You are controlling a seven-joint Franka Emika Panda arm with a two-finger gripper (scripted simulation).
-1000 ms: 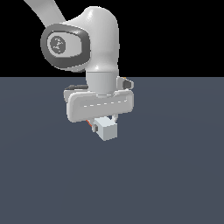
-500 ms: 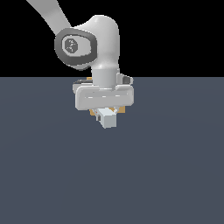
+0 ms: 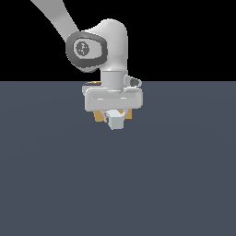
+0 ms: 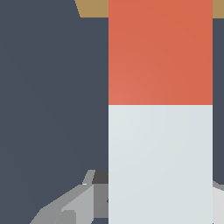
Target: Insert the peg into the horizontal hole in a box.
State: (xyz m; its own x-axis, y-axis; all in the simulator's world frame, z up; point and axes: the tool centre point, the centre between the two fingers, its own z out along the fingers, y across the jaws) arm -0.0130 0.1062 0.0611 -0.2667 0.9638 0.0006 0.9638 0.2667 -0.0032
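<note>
The fingers (image 3: 113, 115) are closed on the peg (image 3: 115, 121), whose pale end faces the exterior view while it hangs above the desk (image 3: 55, 175). In the wrist view its red-orange part (image 4: 160, 52) points at the tan box (image 4: 92, 8) just behind

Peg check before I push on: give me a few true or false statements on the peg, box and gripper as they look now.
1. The peg is red-orange at one end and pale grey-white at the other. True.
2. The peg's red-orange end points toward the box. True.
3. The peg lies loose on the floor, away from the gripper. False: it sits under the gripper, off the floor.
4. The box is blue. False: it is tan.
5. The hole is plainly visible. False: neither view shows it.
</note>
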